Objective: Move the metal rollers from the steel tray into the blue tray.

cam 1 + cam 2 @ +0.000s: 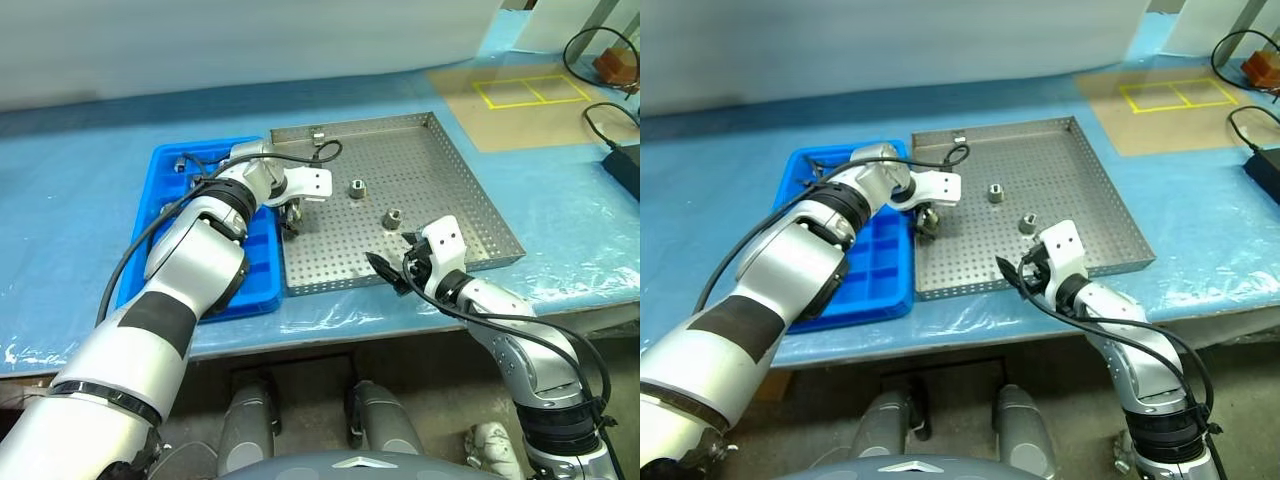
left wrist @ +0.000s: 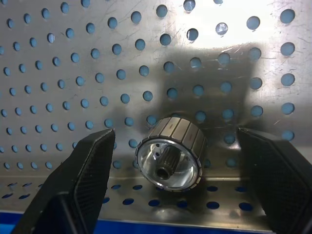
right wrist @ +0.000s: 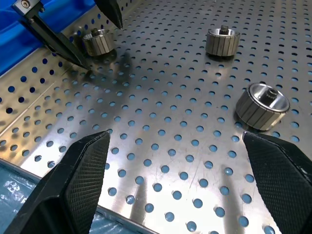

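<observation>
Four metal rollers (image 1: 357, 188) still left in steel tray (image 1: 470, 200); one seen in blue tray (image 1: 165, 160). Left end effector (image 2: 170, 165) released around one, right end effector (image 3: 175, 180) released, idle.

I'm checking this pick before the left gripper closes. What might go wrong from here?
1. The ribbed silvery metal roller stands upright between the open left gripper fingers, so it may tip over when squeezed.
2. It sits right by the low rim of the perforated grey steel tray; a fingertip could catch that rim.
3. The open right gripper hovers at the near edge and might nudge another roller.
</observation>
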Robot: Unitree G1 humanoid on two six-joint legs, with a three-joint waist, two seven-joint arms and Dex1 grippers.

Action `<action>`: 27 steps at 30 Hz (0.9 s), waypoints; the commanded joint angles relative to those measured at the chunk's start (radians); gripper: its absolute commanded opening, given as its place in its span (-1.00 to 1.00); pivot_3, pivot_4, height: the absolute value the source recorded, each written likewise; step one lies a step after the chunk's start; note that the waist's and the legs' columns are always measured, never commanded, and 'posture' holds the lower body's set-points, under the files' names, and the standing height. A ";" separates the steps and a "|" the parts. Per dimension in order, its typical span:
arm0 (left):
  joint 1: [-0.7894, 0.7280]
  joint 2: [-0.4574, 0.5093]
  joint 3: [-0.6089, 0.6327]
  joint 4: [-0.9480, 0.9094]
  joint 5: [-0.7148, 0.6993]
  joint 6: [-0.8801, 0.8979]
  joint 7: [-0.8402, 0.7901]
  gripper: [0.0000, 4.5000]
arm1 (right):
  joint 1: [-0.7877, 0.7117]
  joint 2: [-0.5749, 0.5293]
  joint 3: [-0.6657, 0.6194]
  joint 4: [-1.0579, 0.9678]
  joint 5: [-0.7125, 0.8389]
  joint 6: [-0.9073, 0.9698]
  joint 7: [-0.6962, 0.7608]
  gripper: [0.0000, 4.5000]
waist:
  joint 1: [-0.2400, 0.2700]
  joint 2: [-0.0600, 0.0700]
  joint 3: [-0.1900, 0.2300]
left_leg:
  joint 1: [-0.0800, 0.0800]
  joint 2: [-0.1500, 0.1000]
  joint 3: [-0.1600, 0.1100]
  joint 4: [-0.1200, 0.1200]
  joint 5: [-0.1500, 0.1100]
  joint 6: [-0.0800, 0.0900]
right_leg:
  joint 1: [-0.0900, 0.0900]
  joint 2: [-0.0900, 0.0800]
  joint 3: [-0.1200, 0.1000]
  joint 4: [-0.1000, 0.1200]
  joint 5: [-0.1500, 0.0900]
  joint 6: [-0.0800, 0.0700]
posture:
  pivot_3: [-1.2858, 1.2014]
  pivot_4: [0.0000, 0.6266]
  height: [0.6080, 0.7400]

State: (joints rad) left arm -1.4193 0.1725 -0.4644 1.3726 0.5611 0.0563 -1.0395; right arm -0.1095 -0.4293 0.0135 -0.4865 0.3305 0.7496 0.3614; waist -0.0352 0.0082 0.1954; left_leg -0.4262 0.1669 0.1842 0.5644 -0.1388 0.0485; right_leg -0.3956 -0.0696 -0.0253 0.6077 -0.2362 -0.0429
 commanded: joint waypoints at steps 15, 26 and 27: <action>0.019 0.011 -0.016 -0.001 0.024 0.011 0.038 0.35 | 0.005 -0.001 -0.004 -0.054 -0.010 -0.010 -0.019 1.00 | -0.007 0.000 0.000 | 0.007 0.000 0.000 0.001 -0.001 -0.001 | 0.007 0.000 0.000 -0.001 0.000 0.000 | -0.40 -0.52 1.00; 0.016 0.044 0.009 -0.008 -0.002 -0.013 -0.003 -0.16 | -0.032 0.005 0.007 -0.030 -0.012 -0.017 -0.002 1.00 | -0.009 0.000 0.000 | 0.007 0.000 0.000 0.000 0.000 0.000 | 0.006 0.000 0.000 -0.001 0.000 0.000 | -0.38 -0.52 1.00; 0.011 0.050 0.023 -0.011 -0.017 -0.014 -0.015 -0.16 | -0.037 0.004 0.007 -0.027 -0.011 -0.017 0.000 1.00 | -0.009 0.000 0.000 | 0.007 0.000 0.000 0.000 0.000 0.000 | 0.006 0.000 0.000 -0.001 0.000 0.000 | -0.37 -0.52 1.00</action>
State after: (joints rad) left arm -1.3985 0.1961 -0.4601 1.3706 0.5597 0.0442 -1.0382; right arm -0.1305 -0.4288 0.0213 -0.4859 0.3171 0.7496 0.3552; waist -0.0445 0.0080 0.1955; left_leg -0.4196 0.1671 0.1842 0.5642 -0.1391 0.0484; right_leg -0.3901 -0.0695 -0.0253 0.6067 -0.2362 -0.0429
